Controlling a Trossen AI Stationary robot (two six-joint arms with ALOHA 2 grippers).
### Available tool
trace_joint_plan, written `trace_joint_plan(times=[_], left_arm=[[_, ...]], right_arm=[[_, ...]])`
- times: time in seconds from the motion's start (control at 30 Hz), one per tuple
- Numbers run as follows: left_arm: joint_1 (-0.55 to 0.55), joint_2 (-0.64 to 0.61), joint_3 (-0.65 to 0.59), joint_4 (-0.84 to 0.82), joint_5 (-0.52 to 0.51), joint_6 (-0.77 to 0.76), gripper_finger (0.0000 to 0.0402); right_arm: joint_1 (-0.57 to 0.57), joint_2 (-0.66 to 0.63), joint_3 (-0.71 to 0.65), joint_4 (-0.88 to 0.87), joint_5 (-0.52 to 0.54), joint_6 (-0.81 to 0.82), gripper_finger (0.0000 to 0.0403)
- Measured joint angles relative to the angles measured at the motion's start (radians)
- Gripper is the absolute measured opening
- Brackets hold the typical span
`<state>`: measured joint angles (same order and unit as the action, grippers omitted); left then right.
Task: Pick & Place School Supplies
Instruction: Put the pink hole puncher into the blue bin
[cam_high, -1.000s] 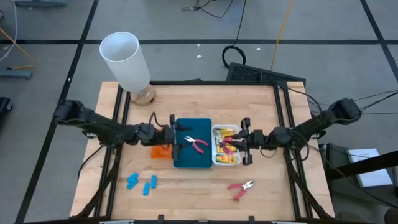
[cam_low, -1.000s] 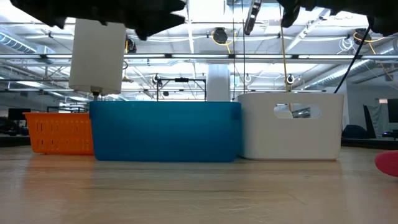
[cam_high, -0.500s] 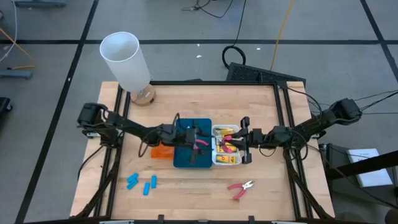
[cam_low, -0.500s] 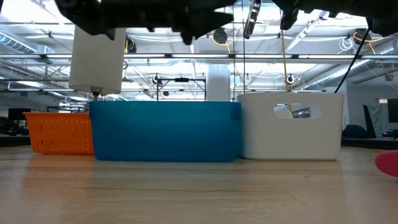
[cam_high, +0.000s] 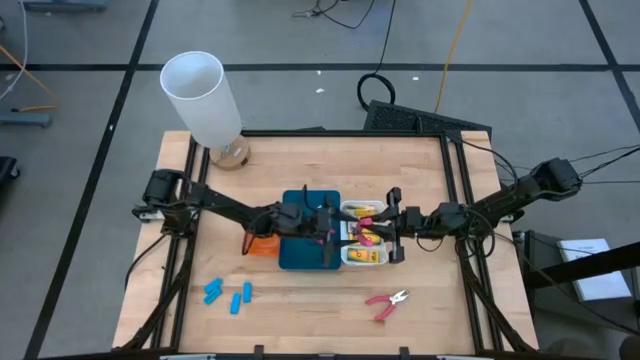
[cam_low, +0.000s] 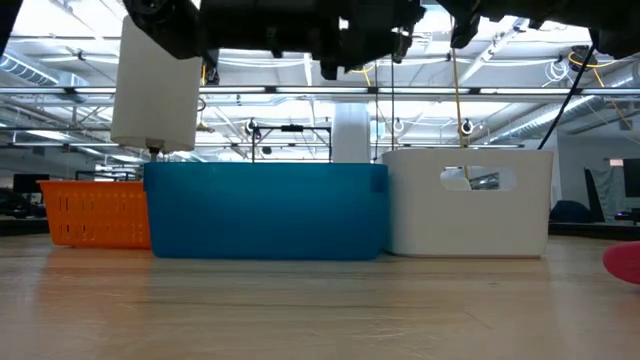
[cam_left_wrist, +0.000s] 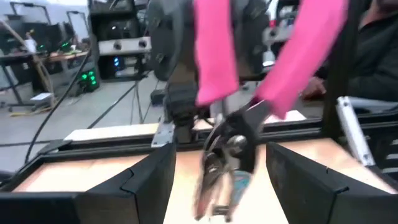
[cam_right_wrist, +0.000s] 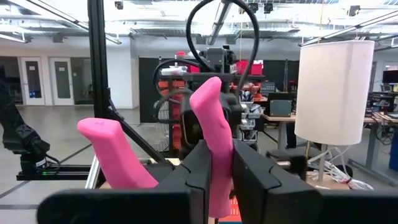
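Note:
My right gripper (cam_high: 386, 228) hovers over the white tray (cam_high: 345, 262), shut on pink-handled pliers (cam_high: 366, 232); yellow packets (cam_high: 362, 252) lie in that tray. My left gripper (cam_high: 333, 228) is open above the right part of the blue tray (cam_high: 298, 256) and points at the right gripper. In the left wrist view its fingers (cam_left_wrist: 155, 180) stand on either side of the held pliers' metal head (cam_left_wrist: 227, 155); I cannot tell if they touch it. Second pliers (cam_high: 387, 303) and four light-blue pieces (cam_high: 228, 293) lie on the table's near part. My right gripper pinches one pink handle (cam_right_wrist: 211, 140) of the pliers between its two fingers, coming level from the table's right. The other handle (cam_right_wrist: 118, 155) stands free beside it. The pliers are lifted clear above the white tray, with the metal head lower than the handles.
An orange tray (cam_high: 258, 244) sits left of the blue tray, partly under the left arm. A tall white cylinder (cam_high: 205, 98) stands at the table's far left corner. In the low view the blue tray (cam_low: 265, 210) and white tray (cam_low: 468, 200) stand side by side.
My left arm has reached toward the table's right, across the blue tray, up close to the right gripper and its pliers. It now covers the pliers that lay in the blue tray. The right gripper has kept still.

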<state>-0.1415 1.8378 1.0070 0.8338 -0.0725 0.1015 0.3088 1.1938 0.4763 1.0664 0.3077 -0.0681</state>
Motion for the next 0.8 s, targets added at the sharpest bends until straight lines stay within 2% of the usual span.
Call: trace_joint_plan(times=[0.27, 0.8], left_arm=[[-0.001, 0.053, 0.067, -0.012, -0.007, 0.040, 0.0255], [-0.001, 0.037, 0.069, -0.010, -0.007, 0.077, 0.0255]], right_arm=[[0.000, 0.000, 0.000, -0.004, 0.000, 0.000, 0.0033], [0.000, 0.000, 0.000, -0.013, 0.000, 0.001, 0.0033]])
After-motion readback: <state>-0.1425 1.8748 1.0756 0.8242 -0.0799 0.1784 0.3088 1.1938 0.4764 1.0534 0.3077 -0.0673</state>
